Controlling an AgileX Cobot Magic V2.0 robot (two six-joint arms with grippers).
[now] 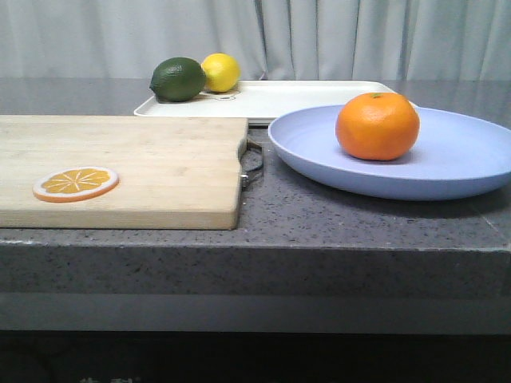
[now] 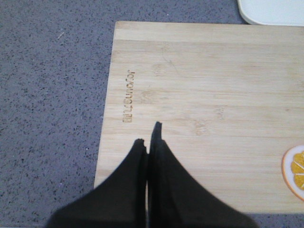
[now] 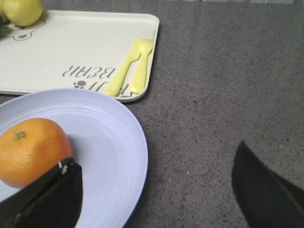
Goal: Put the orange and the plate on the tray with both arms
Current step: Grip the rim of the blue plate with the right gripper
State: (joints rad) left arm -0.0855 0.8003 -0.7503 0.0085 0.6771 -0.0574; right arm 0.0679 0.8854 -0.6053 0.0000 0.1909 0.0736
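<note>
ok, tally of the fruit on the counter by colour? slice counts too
Orange: 2, the orange on the plate and the orange slice on the cutting board
Yellow: 1, the lemon
Green: 1, the avocado
Total: 4

Bystanders on the grey speckled desk point(image 1: 335, 215)

A light wooden cutting board point(image 1: 120, 167) with a metal handle point(image 1: 252, 162) lay at the left, a flat orange slice point(image 1: 76, 183) resting on its near part. Farther back, a dark green avocado point(image 1: 177, 79) touched a yellow lemon point(image 1: 220, 72). Pale curtains point(image 1: 319, 36) hung behind.
</note>
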